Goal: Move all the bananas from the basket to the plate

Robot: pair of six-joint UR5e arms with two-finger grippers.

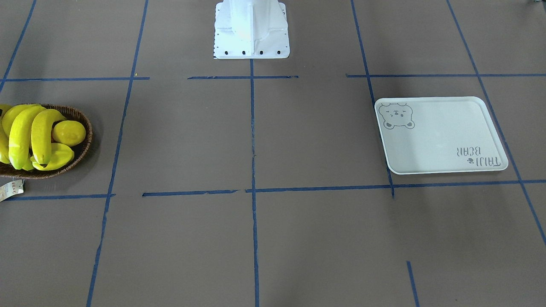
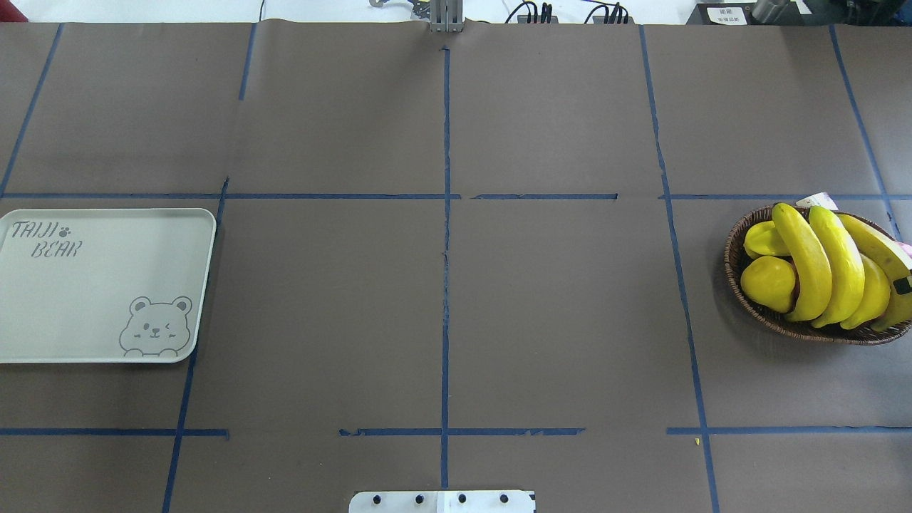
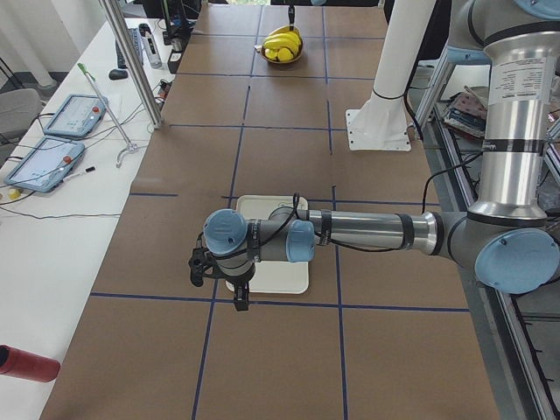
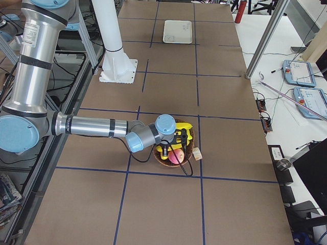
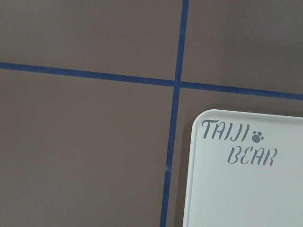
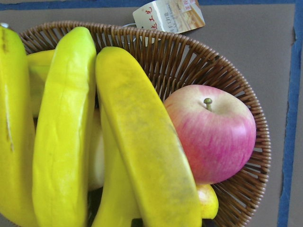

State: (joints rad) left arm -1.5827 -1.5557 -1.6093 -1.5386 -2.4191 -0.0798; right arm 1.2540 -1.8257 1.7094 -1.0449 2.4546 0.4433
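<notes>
Since nothing lies on the plate [image 2: 92, 313] yet, the job reads as not begun. The plate sits flat at the left end of the desk [image 2: 442, 320], and the left hand [image 3: 239, 299] hangs over its near edge. Only the side view shows that hand, with its fingers spread wide. The middle of the desk holds only blue tape lines. At the far right end, well apart from the plate, the basket [image 2: 784, 329] holds all the bananas [image 2: 830, 263]. I count about four, packed side by side and touching, piled over a lemon [image 2: 768, 283], a starfruit [image 2: 766, 239] and a pink apple [image 6: 210, 135], with a paper tag [image 6: 169, 15] at the rim. The right hand [image 4: 180, 139] hovers right above the pile. Its fingers do not show in the wrist view, so I cannot tell whether it is spread or closed. The bananas look glossy and very even, so my guess is light, fairly stiff replicas with smooth skin that could slip. I'd take the top one across its thick middle, with the jaws spanning the narrow width. I'd avoid the tapered tips. There is little gap between neighbours, so a finger may nudge one.
</notes>
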